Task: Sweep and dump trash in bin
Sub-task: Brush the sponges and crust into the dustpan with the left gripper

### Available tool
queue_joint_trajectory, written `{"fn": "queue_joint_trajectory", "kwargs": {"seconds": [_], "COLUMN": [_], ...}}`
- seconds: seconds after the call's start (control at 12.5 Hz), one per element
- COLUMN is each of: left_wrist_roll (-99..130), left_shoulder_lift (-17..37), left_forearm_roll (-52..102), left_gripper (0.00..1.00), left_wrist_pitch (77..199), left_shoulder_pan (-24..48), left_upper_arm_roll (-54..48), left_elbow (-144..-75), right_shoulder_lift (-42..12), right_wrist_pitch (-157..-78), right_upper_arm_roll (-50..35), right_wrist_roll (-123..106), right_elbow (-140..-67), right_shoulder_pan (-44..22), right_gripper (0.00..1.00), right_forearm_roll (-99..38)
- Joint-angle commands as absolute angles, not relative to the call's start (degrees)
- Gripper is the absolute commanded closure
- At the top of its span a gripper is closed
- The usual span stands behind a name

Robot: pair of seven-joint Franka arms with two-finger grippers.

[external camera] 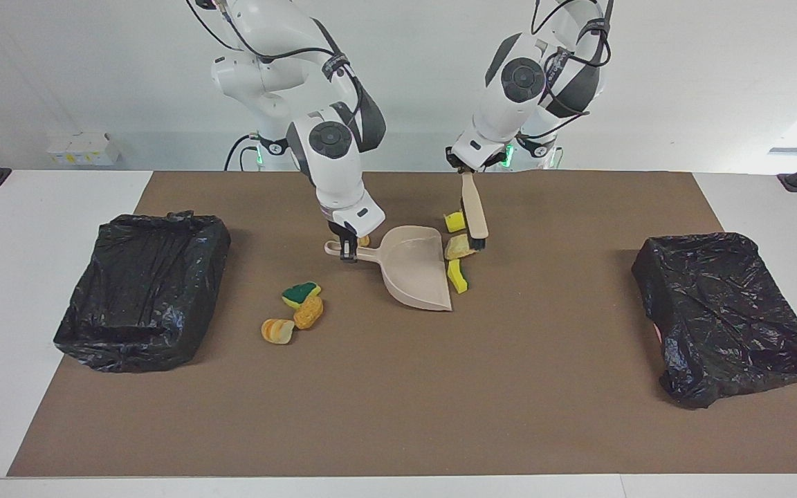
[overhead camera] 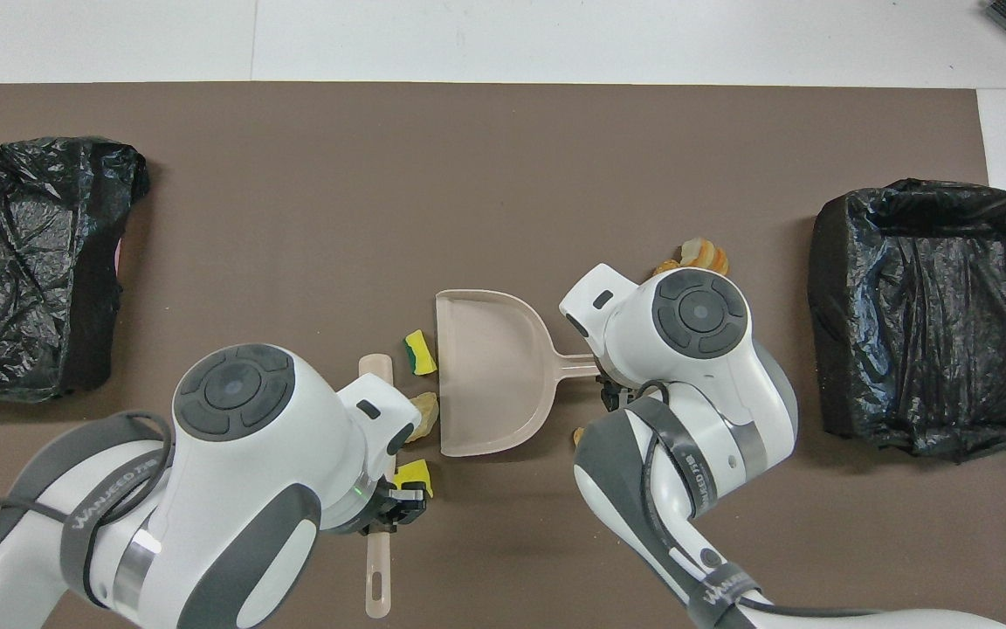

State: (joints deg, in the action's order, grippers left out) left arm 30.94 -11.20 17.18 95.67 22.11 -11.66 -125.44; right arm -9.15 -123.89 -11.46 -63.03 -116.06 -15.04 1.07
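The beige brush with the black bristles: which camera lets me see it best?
The facing view. There the whole beige brush shows, from the left gripper shut on its handle down to the black bristles by a tan scrap. In the overhead view the left arm hides its middle; only its two ends show.

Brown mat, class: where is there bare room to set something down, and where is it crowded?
Bare: the wide strip of mat farthest from the robots, running between the two black bins, and the patch between the dustpan and the left arm's bin. Crowded: around the dustpan, where brush, grippers and trash scraps cluster.
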Motion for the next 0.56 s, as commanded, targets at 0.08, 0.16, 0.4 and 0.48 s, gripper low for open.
{"fn": "queue_joint_trajectory", "kwargs": {"seconds": [0.08,0.16,0.4,0.48], "left_wrist_roll": [36.71,39.87,52.95,55.96], "left_shoulder_lift": [-17.85,-18.36,-17.58,-17.06], "left_forearm_roll": [17.58,17.58,17.58,17.58], "left_gripper": [1.0,1.0,1.0,1.0], "left_wrist_pitch": [99.12,101.32,109.3,112.29], "left_shoulder_pan": [21.44,21.97,26.26,27.41], "left_upper_arm_roll": [-12.04,-12.22,-12.48,-12.48], "left_elbow": [-139.99,-142.36,-145.8,-146.59], "right_shoulder_lift": [-7.73,-7.65,-7.56,-7.56], "right_wrist_pitch": [-123.67,-123.31,-123.14,-122.53], "right_upper_arm_roll": [-11.51,-11.51,-11.43,-11.51], "right_wrist_roll": [-62.67,-62.75,-62.84,-62.84], "right_elbow": [-117.42,-117.51,-117.69,-117.69], "right_shoulder_pan": [-14.77,-14.5,-14.5,-14.5], "right_gripper": [1.0,1.0,1.0,1.0], "right_forearm_roll": [4.82,5.44,5.62,6.58]}}
